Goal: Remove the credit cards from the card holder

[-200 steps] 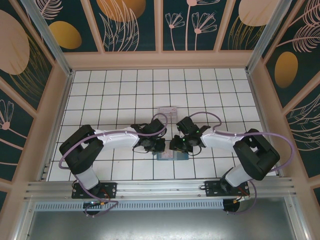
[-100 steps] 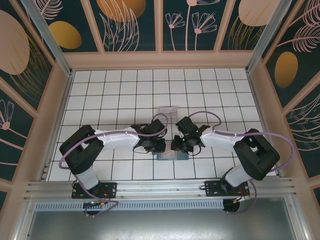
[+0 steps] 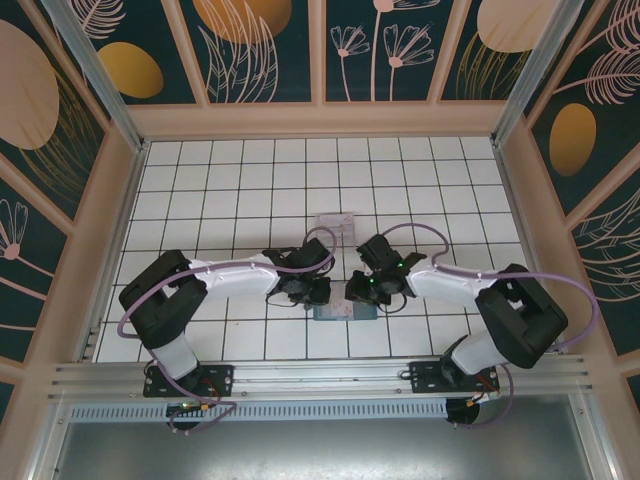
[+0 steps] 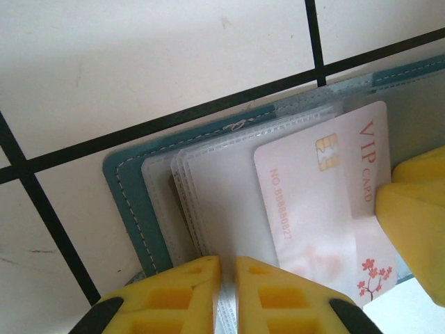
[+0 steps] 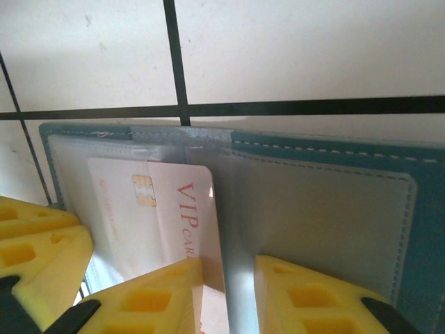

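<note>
The card holder [image 3: 343,312] is found lying open and flat on the white-tiled tabletop [image 3: 250,180], between the two pincers. Its slate-blue cover with pale stitching is seen spread out, with a stack of clear plastic sleeves [image 4: 222,188] fanned over its inside.

The left pincer [image 4: 228,268] is set at the holder's left half. Its yellow fingers are closed almost together on the edge of the clear plastic sleeves. The right pincer [image 5: 228,271] is set at the holder's centre fold. Its jaws are held narrowly apart, and the edge of a pale pink card [image 4: 327,202] is seen between them. Whether that card is clamped cannot be told. The card is noted as partly drawn out of the sleeves and lying over the holder's left half.

"VIP CARD" is printed in red on the card. A line beginning "NO." is followed by digits too fine to be read with certainty. A gold chip and a blossom print [image 4: 368,275] are also recorded.

A small clear box [image 3: 335,222] is noted beyond the holder, well apart from it. The tabletop is ruled with black grid lines. It is enclosed by dark teal wall panels [image 3: 265,50] bearing floral motifs in tan frames.
</note>
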